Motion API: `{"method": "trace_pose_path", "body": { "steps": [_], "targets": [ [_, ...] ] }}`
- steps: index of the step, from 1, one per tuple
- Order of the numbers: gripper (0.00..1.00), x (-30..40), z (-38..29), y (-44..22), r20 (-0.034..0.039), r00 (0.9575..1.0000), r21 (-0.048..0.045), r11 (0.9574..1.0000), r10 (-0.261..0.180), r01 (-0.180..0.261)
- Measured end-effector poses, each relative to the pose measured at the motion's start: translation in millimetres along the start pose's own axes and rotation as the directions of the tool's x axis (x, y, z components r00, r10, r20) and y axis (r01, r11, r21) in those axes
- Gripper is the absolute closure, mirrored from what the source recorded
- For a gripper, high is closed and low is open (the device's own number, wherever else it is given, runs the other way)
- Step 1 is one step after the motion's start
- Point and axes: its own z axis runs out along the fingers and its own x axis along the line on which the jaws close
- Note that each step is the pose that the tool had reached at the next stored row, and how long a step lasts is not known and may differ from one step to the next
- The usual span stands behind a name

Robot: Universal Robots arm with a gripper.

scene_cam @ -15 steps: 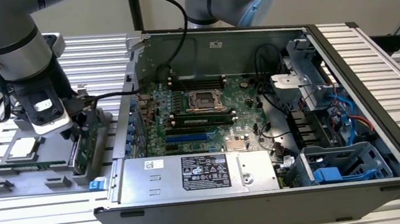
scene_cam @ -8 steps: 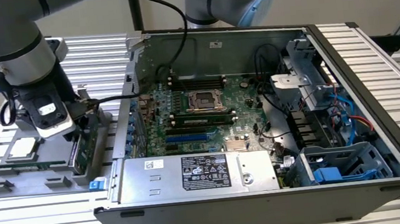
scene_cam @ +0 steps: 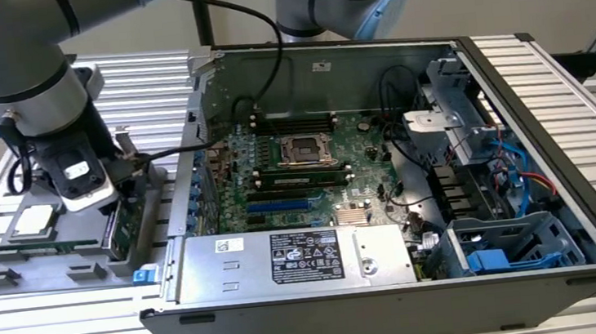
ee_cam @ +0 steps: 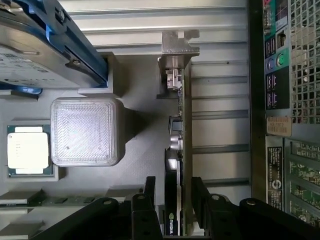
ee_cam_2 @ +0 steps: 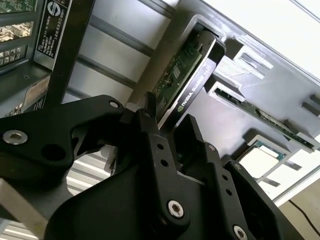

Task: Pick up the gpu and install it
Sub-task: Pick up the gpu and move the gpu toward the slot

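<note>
At the exterior view's left, a grey tray holds a processor chip. Just right of the chip, the gripper reaches down over the gpu, which stands on edge in a tray slot, outside the open computer case at middle and right. In the first wrist view the fingers are apart, straddling the card's end.

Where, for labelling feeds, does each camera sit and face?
Exterior view: off the arm, high, looking down into the computer case and parts tray; arm shows.
First wrist view: on the wrist, along the gripper, gpu edge-on.
Second wrist view: on the wrist, slanting across the gpu's black face.
Both wrist views share the gripper astride the gpu.
</note>
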Motion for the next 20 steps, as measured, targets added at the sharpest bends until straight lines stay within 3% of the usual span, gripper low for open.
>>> {"method": "trace_pose_path", "body": {
  "steps": [13,14,20],
  "targets": [
    [0.00,0.0,2.0,-0.1,-0.0001,1.0000,-0.0001,1.0000,-0.003,0.003],
    [1.00,0.0,2.0,-0.1,-0.0001,1.0000,-0.0001,1.0000,-0.003,0.003],
    [1.00,0.0,2.2,-0.1,-0.0002,1.0000,-0.0001,1.0000,-0.003,0.003]
  ]
}}
